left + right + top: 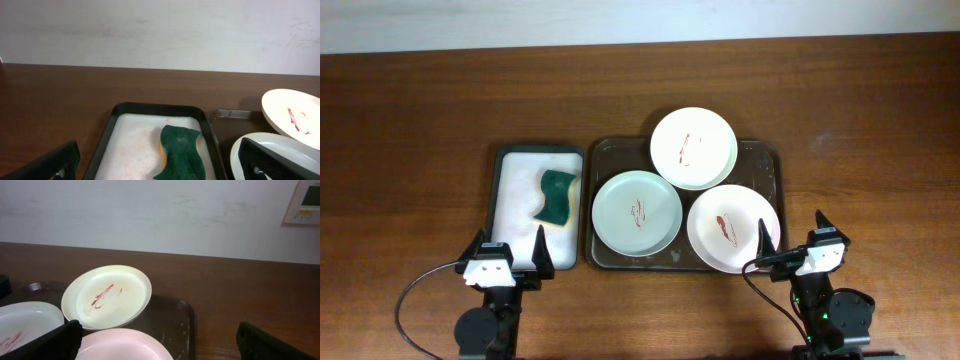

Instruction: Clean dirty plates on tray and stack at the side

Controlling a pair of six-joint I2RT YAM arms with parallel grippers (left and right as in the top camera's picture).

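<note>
Three plates with red sauce streaks lie on the dark tray (765,160): a white plate (694,148) at the back, resting over the other two, a mint green plate (637,211) front left, a pinkish plate (730,228) front right. My left gripper (508,252) is open and empty at the near edge of the small tray, the green sponge (182,152) between its fingers' line of sight. My right gripper (791,243) is open and empty at the right edge of the pinkish plate (125,345). The white plate (107,296) and tray rim (187,315) show in the right wrist view.
A small black-rimmed white tray (510,195) holds a green sponge (556,196) left of the dark tray. Bare wood tabletop (870,150) lies right of the tray and along the back. A wall runs behind the table.
</note>
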